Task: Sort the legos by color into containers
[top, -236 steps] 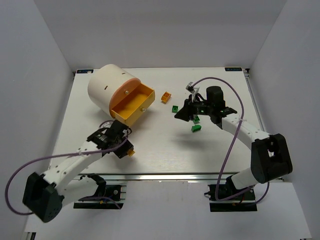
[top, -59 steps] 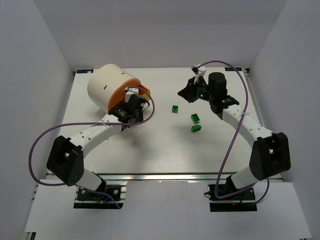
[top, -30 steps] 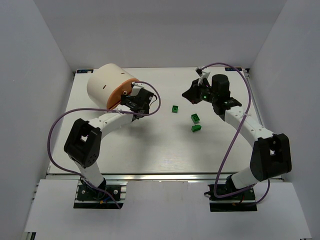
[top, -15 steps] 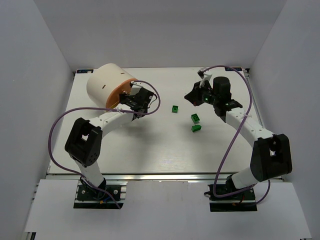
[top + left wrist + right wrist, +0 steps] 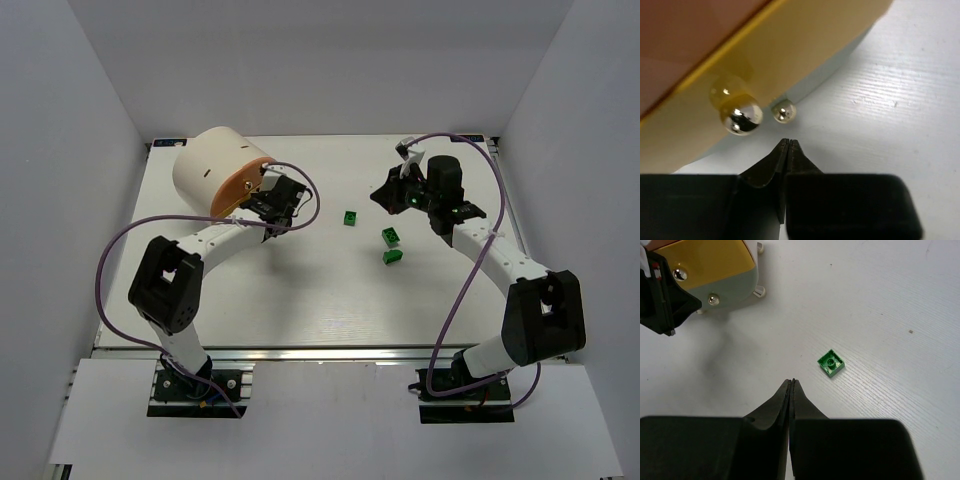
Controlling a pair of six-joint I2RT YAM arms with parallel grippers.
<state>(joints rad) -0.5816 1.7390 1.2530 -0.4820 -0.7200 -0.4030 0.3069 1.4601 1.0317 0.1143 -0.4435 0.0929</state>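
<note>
Three green legos lie on the table: one (image 5: 350,218) mid-table, two (image 5: 390,237) (image 5: 392,256) to its right. The right wrist view shows one green lego (image 5: 831,362) upside down, just ahead and right of my right gripper (image 5: 791,382), which is shut and empty above the table (image 5: 378,196). The containers sit pushed into the cream drum (image 5: 210,165). My left gripper (image 5: 788,141) is shut on nothing, its tip just short of the yellow drawer front (image 5: 805,40), between that drawer's round knob (image 5: 742,117) and a smaller knob (image 5: 783,111). No other legos show.
White walls rise on the left, right and back of the table (image 5: 300,300). The drum lies on its side at the back left, its face turned toward the middle. Purple cables loop from both arms.
My left gripper has gone from open to shut in front of the drum's face. The right gripper has drifted slightly to the right and back.
</note>
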